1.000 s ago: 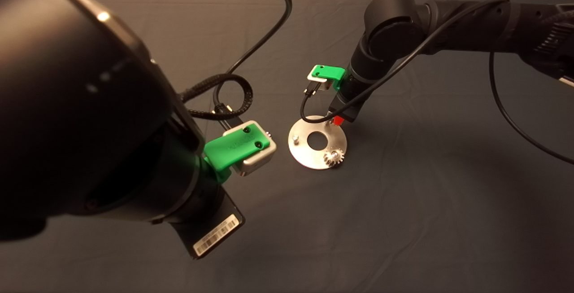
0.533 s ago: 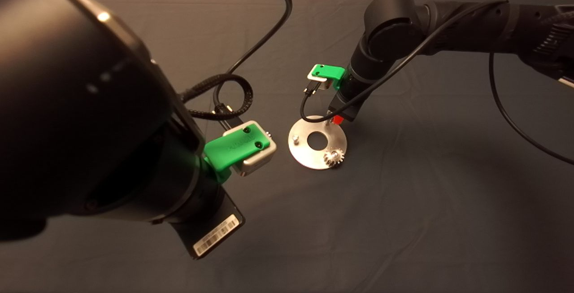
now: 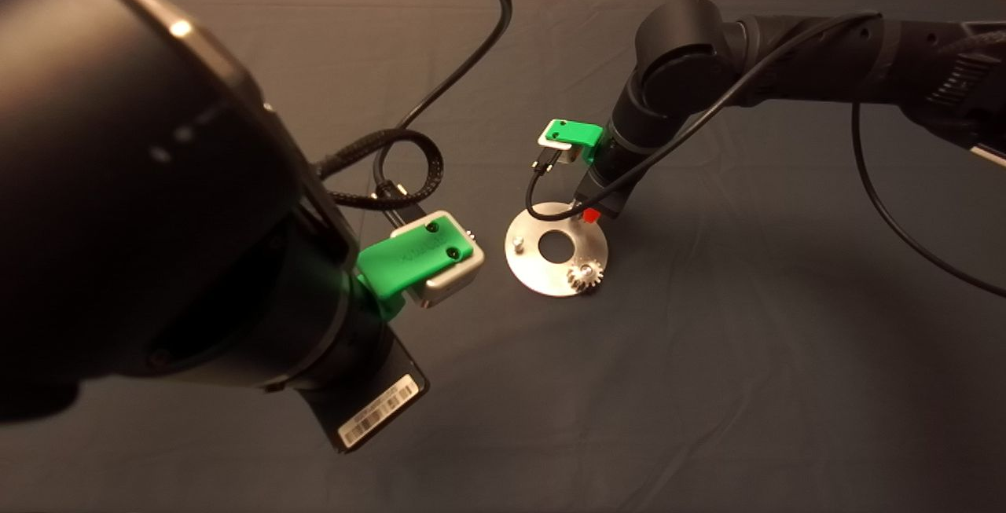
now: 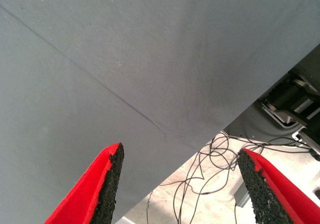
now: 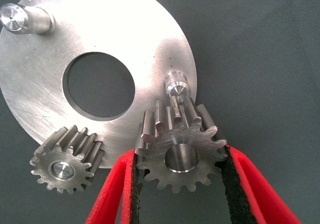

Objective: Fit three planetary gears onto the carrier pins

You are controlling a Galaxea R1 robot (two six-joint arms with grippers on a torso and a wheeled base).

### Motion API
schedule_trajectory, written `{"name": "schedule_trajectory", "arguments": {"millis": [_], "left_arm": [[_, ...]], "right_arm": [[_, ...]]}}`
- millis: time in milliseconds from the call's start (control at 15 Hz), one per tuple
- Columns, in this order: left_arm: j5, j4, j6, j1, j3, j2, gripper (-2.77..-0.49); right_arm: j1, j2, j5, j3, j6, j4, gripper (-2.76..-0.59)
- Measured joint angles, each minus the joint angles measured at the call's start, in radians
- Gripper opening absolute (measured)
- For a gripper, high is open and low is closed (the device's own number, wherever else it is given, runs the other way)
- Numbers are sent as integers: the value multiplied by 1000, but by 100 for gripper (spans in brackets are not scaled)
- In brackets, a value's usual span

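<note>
Held gear [image 5: 181,154]: clamped between the black pads of the right gripper [image 5: 180,184], bore facing the wrist camera, hanging just beside and above a bare pin [image 5: 176,83], not on it.
Seated gear [image 5: 66,165]: on its pin at the disc's rim, the pin end showing in its bore; in the head view it sits on the disc's near edge [image 3: 585,275].
Third pin [image 5: 25,19]: bare, upright, on the disc's other side, well apart from the held gear.
Disc [image 5: 150,44]: flat on the mat [image 3: 707,340], shiny, large centre hole.
Right gripper: over the disc's far edge in the head view [image 3: 589,215], fingers closed on the gear.
Left gripper [image 4: 180,184]: fingers spread apart, holding nothing, over the mat's edge with floor cables [image 4: 210,159] beyond; its arm fills the head view's left.
</note>
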Motion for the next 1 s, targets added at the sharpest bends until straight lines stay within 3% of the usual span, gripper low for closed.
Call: {"name": "schedule_trajectory", "arguments": {"millis": [267, 333, 467, 533, 1000], "left_arm": [[0, 0, 0, 0, 0, 0, -164], [0, 0, 0, 0, 0, 0, -164], [0, 0, 0, 0, 0, 0, -164], [0, 0, 0, 0, 0, 0, -164], [0, -1, 0, 0, 0, 0, -164]], "right_arm": [[-5, 0, 3, 0, 0, -16, -244], [-5, 0, 13, -1, 0, -16, -245], [-5, 2, 47, -1, 3, -17, -245], [-5, 6, 52, -1, 3, -18, -245], [-5, 19, 57, -14, 3, -19, -244]]}}
